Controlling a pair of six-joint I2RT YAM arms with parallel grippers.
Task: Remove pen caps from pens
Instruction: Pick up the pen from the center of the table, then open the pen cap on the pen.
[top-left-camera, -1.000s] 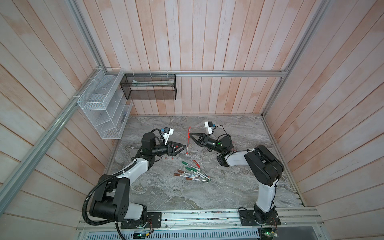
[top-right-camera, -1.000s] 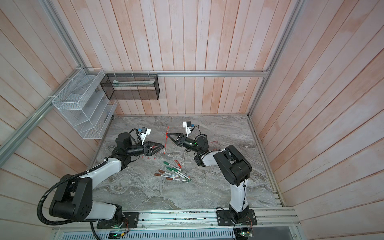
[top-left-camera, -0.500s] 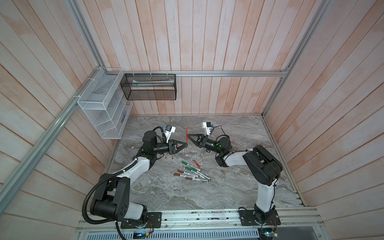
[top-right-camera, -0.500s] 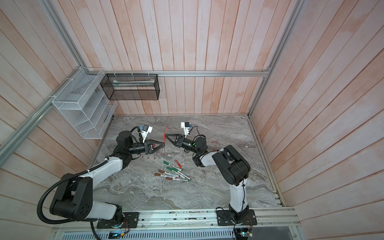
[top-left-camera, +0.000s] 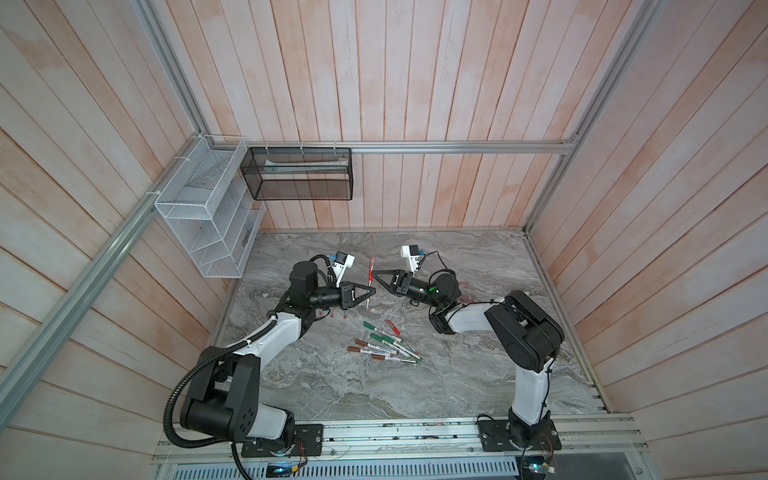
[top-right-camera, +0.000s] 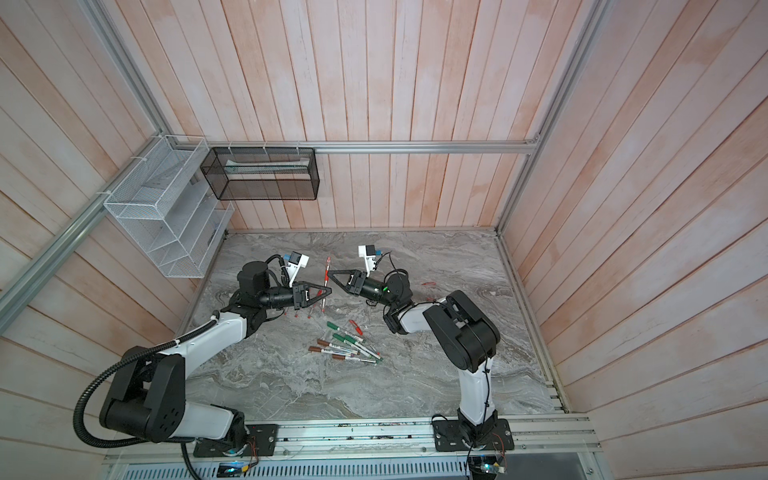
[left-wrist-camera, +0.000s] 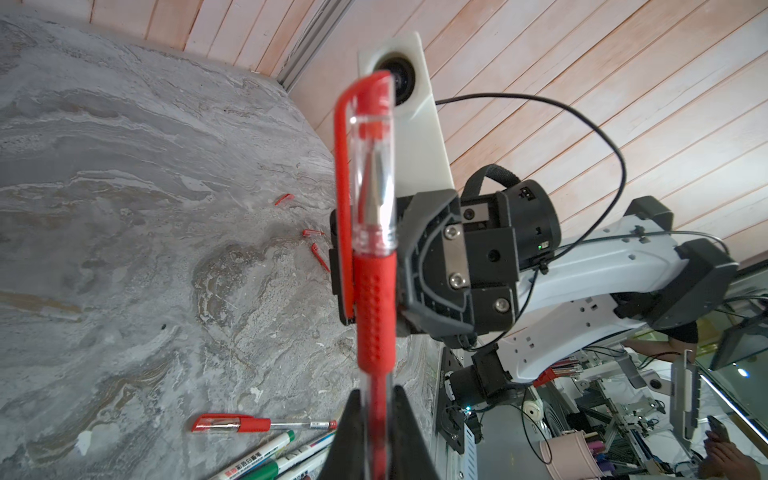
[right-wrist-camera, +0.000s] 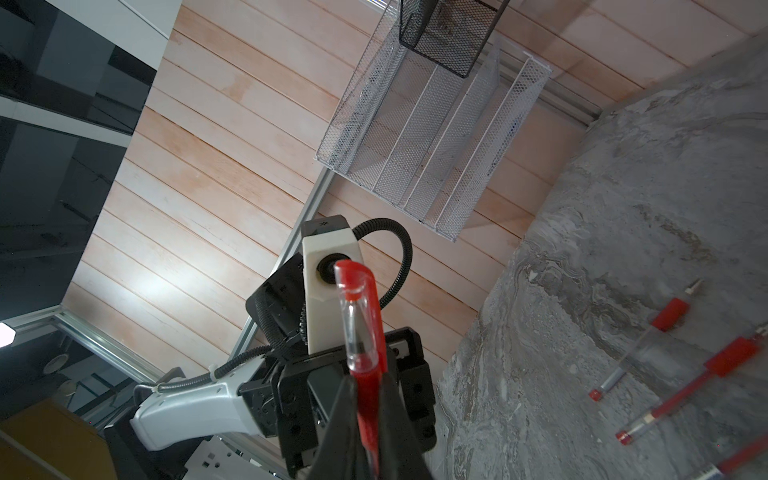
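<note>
**Uncapping of one red pen (top-left-camera: 370, 266), held in the air between the two arms above the table (top-left-camera: 457, 374).** The pen is held upright and clear of the surface; its cap (left-wrist-camera: 372, 166), clear with a red clip, is seated on the upper end. The left gripper (left-wrist-camera: 376, 399) is closed on the clear barrel below the red grip sleeve; the right gripper (right-wrist-camera: 368, 399) is closed narrowly on the sleeve itself, just beneath the cap, as shown in the right wrist view.

The step in hand is judged to be the bracing of the pen by both arms; the cap has not been pulled. For the next move the cap, not the sleeve, would have to be gripped by the right jaws; a release and a re-grip higher up are probably called for, then a straight pull along the pen's axis with the barrel clamped.

Green and brown markers (top-left-camera: 384, 347), apparently capped, lie heaped nearer the bases; loose red caps (left-wrist-camera: 312, 232) lie near the right arm.
</note>
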